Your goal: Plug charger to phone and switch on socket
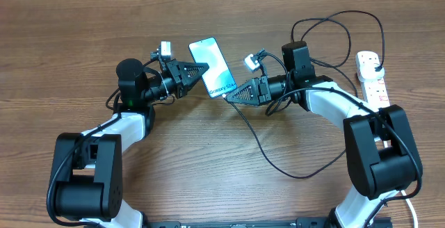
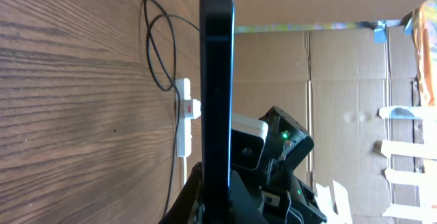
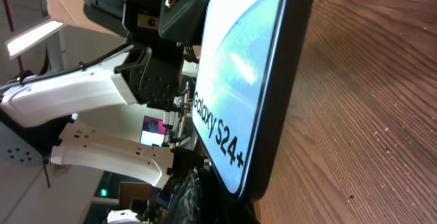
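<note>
The phone [image 1: 212,67], with a light blue screen and "Galaxy S24+" text, is held flat above the table. My left gripper [image 1: 200,70] is shut on its left side; the left wrist view shows the phone edge-on [image 2: 217,80] between the fingers [image 2: 217,200]. My right gripper [image 1: 230,96] is shut at the phone's bottom end [image 3: 252,80], on the connector tip of the charger; the tip itself is hidden in the dark fingers [image 3: 215,200]. The black cable [image 1: 261,144] loops across the table to a white plug [image 1: 376,67] in the white socket strip [image 1: 373,83].
The cable makes more loops at the back right [image 1: 334,33]. The socket strip also shows in the left wrist view [image 2: 183,118] with a cable loop [image 2: 160,46] behind it. Cardboard boxes [image 2: 341,80] stand beyond the table edge.
</note>
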You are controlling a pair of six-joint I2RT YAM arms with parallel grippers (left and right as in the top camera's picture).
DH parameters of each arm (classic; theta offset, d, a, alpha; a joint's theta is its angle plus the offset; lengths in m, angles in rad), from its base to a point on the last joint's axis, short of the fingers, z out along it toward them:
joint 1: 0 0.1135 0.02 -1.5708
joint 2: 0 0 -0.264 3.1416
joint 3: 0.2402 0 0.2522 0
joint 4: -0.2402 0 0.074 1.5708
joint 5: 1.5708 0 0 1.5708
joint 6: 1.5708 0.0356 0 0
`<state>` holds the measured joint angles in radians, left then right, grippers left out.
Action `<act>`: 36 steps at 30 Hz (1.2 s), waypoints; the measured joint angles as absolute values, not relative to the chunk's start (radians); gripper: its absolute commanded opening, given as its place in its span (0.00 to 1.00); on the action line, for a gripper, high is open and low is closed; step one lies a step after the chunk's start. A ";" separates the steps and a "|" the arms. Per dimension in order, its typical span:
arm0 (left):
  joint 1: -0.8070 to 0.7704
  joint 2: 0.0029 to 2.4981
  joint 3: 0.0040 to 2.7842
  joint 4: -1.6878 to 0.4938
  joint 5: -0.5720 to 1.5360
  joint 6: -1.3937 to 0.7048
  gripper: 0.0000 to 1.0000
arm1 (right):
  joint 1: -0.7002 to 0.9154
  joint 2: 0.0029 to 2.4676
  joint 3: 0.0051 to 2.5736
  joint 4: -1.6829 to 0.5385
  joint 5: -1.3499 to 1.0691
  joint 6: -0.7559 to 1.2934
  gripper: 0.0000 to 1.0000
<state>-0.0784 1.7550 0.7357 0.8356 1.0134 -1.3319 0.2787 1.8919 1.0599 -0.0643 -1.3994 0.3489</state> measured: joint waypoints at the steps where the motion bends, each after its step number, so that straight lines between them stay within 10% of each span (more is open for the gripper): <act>1: -0.079 1.755 0.736 0.836 1.010 -1.332 0.04 | 0.279 1.892 1.060 -0.064 -1.397 0.352 0.04; 36: -0.033 1.758 0.736 0.929 0.982 -1.389 0.04 | 0.284 1.892 1.059 0.163 -1.354 0.561 0.04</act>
